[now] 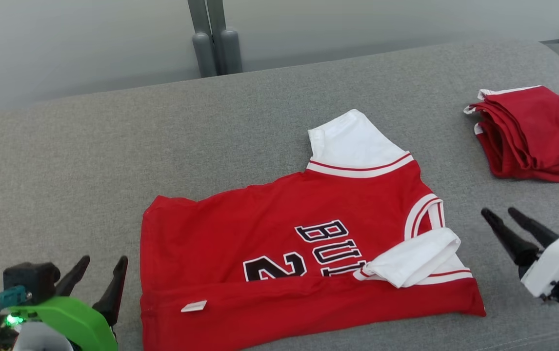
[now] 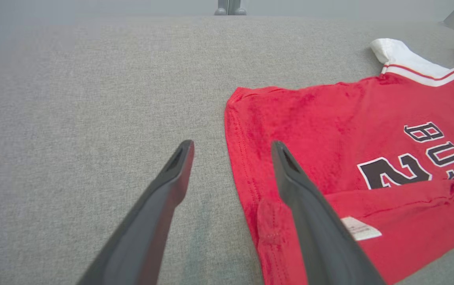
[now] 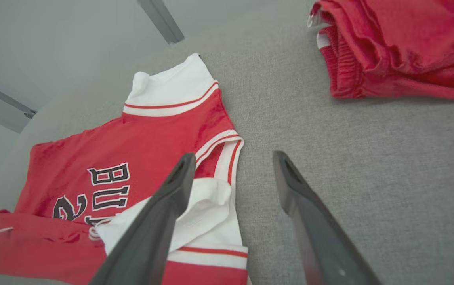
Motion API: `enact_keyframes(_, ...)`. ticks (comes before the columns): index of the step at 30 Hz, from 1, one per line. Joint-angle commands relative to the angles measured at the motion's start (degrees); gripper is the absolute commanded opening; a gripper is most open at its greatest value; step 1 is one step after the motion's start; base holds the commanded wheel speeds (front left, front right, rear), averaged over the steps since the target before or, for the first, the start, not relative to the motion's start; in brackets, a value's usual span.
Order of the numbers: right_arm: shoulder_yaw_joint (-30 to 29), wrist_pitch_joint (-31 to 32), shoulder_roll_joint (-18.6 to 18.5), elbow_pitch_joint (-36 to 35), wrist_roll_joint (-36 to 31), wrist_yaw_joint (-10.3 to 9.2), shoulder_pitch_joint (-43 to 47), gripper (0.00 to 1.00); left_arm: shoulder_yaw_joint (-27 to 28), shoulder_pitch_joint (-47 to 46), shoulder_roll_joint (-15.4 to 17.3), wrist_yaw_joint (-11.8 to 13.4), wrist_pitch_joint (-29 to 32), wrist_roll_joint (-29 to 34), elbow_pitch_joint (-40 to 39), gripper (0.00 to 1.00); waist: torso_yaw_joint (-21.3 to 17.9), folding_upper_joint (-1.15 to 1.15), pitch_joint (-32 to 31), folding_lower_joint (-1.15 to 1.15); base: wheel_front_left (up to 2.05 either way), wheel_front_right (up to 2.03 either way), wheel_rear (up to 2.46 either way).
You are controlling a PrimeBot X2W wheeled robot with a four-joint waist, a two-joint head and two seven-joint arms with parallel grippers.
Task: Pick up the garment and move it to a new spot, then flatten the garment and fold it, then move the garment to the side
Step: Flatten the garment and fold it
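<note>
A red jersey-style garment (image 1: pixel 279 243) with white sleeves and black lettering lies on the grey cushion, its near long edge folded over the body and one white sleeve (image 1: pixel 411 261) turned in. My left gripper (image 1: pixel 104 273) stands open just left of the garment's hem, empty. In the left wrist view the left gripper (image 2: pixel 233 148) straddles the hem edge of the garment (image 2: pixel 330 130) from above. My right gripper (image 1: pixel 499 214) is open and empty to the right of the collar end. Its wrist view shows the right gripper (image 3: pixel 233 158) just right of the garment (image 3: pixel 132 158) near the folded sleeve.
A second red garment (image 1: pixel 533 131), folded into a pile, lies at the far right of the grey cushion (image 1: pixel 89 170). It shows again in the right wrist view as a red pile (image 3: pixel 401 47). Behind the cushion stands a grey post (image 1: pixel 213 39) against a pale wall.
</note>
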Motion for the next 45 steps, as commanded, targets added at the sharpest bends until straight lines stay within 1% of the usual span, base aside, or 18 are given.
enact_keyframes(1, -0.9, -0.8, 0.8, 0.7, -1.4, 0.03, -2.2, 1.00, 0.1, -2.2, -0.1, -0.4, 0.6, 1.0, 0.5, 1.00, 0.0, 0.00, 1.0, 0.00, 0.00, 0.00, 0.00)
enact_keyframes(3, -2.3, -1.7, 2.6, 2.3, -3.2, 0.03, -5.5, 1.00, -0.1, -5.1, -0.8, -1.6, 2.1, 1.6, 1.4, 1.00, 0.0, 0.00, 2.3, 0.00, 0.00, 0.00, 0.00)
enact_keyframes(6, -2.9, -1.3, 5.2, 4.4, -5.1, 0.03, -10.4, 1.00, -1.0, -9.3, -1.2, -3.7, 5.1, 2.5, 3.6, 1.00, 0.3, 0.00, 4.5, 0.00, 0.00, 0.00, 0.00)
enact_keyframes(9, -3.0, -0.5, 7.7, 6.8, -6.3, 0.03, -15.9, 1.00, -1.9, -14.0, -2.8, -6.9, 8.6, 2.4, 6.2, 1.00, 1.0, 0.00, 7.3, 0.00, 0.00, 0.00, 0.00)
enact_keyframes(12, -2.3, 0.9, 9.3, 9.0, -7.1, 0.03, -21.1, 1.00, -3.0, -18.7, -3.8, -10.0, 12.5, 2.4, 8.6, 1.00, 2.0, 0.00, 10.0, 0.00, 0.00, 0.00, 0.00)
enact_keyframes(15, -0.9, 3.5, 10.1, 11.6, -8.1, 0.03, -27.0, 1.00, -3.5, -23.5, -4.8, -13.1, 17.1, 1.6, 10.1, 1.00, 3.2, 0.00, 13.3, 0.00, 0.00, 0.00, 0.00)
enact_keyframes(19, 2.0, 7.6, 11.6, 15.2, -9.3, 0.03, -34.6, 1.00, -3.8, -29.4, -4.8, -16.6, 22.8, 0.8, 12.3, 1.00, 4.5, 0.00, 16.9, 0.00, 0.00, 0.00, 0.00)
enact_keyframes(25, 7.3, 12.8, 14.0, 21.3, -10.2, 0.03, -44.0, 1.00, -4.6, -36.0, -6.2, -20.7, 30.3, -1.1, 15.1, 1.00, 6.0, 0.00, 20.9, 0.00, 0.00, 0.00, 0.00)
enact_keyframes(30, 11.0, 14.8, 15.5, 26.5, -11.0, 0.03, -48.9, 1.00, -4.6, -38.8, -6.6, -22.3, 33.4, -2.2, 15.4, 1.00, 7.0, 0.00, 22.6, 0.00, 0.00, 0.00, 0.00)
enact_keyframes(33, 12.6, 15.6, 16.1, 28.8, -9.7, 0.03, -50.4, 1.00, -4.5, -39.1, -6.1, -22.9, 34.3, -2.8, 14.8, 1.00, 7.4, 0.00, 23.2, 0.00, 0.00, 0.00, 0.00)
enact_keyframes(39, 15.9, 17.1, 16.4, 31.1, -7.2, 0.03, -51.8, 1.00, -4.5, -38.1, -5.1, -23.3, 34.5, -3.1, 12.4, 1.00, 8.0, 0.00, 24.7, 0.00, 0.00, 0.00, 0.00)
enact_keyframes(45, 19.1, 17.8, 16.3, 31.0, -4.5, 0.03, -51.8, 1.00, -4.7, -37.6, -5.1, -23.9, 34.5, -3.5, 10.2, 1.00, 8.0, 0.00, 25.4, 0.00, 0.00, 0.00, 0.00)
